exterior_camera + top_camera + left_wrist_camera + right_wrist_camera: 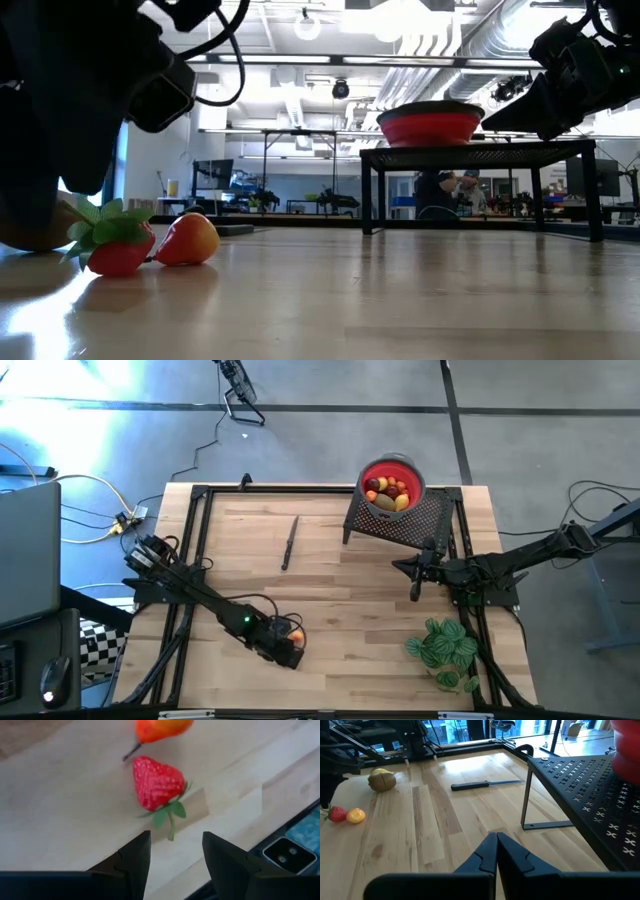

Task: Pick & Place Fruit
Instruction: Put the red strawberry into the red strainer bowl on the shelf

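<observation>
Wooden table (pixel 340 590) fills the middle of the high view, with grey floor around it. At the lower left of that frame the left gripper (pixel 172 857) is low over the boards; its fingers stand half apart and hold nothing. Just in front of them lies a strawberry (pixel 156 783), and touching or almost touching it is a small orange fruit (pixel 160 727). In the right wrist view a brown kiwi half (pixel 382 780) lies a little apart from these two.

Toward the upper middle of the high view a thin knife (pixel 290 543) lies alone. At the upper right a red bowl (pixel 392 464) sits on a black rack (pixel 420 525), already filled with several fruit (pixel 388 492). Right of centre the right gripper (pixel 496 851) waits with fingers pressed together, empty.

I think the risk is in the next closing. The strawberry is not between the fingers yet, and it is rounded, so it may roll away or push the orange fruit. The gap also looks hardly wider than the berry.
</observation>
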Tool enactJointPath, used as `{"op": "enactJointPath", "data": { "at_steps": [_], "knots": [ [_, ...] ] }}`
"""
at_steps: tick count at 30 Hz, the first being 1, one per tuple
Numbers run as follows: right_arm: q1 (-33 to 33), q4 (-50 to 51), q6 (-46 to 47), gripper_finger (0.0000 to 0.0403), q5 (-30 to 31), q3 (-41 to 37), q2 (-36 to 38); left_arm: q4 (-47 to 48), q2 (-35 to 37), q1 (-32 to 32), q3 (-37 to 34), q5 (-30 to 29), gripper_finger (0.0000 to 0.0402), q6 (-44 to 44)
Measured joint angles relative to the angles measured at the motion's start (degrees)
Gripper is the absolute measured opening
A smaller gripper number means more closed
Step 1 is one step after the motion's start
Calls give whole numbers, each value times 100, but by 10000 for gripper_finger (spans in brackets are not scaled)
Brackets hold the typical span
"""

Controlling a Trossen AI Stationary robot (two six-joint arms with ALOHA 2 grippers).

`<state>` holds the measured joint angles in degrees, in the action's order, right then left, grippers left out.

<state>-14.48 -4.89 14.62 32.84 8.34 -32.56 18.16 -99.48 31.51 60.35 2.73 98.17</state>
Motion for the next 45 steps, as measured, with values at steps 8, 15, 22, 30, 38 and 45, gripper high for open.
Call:
{"op": "enactJointPath", "data": {
  "at_steps": [8,15,22,30,38,45],
  "knots": [
    [0,1,9,3,0,0,0,44,0,0,-1,-117,175,-2],
    [0,2,10,3,0,0,0,43,0,0,-1,-156,175,-6],
    [0,2,12,3,0,0,0,43,0,0,-1,-156,168,-17],
    [0,2,12,3,0,-2,0,43,0,0,-1,-154,97,-39],
    [0,2,12,2,0,-2,0,43,0,0,-1,-148,46,-37],
    [0,2,12,2,0,-2,0,41,0,1,-1,-8,10,-34]
  ]
}}
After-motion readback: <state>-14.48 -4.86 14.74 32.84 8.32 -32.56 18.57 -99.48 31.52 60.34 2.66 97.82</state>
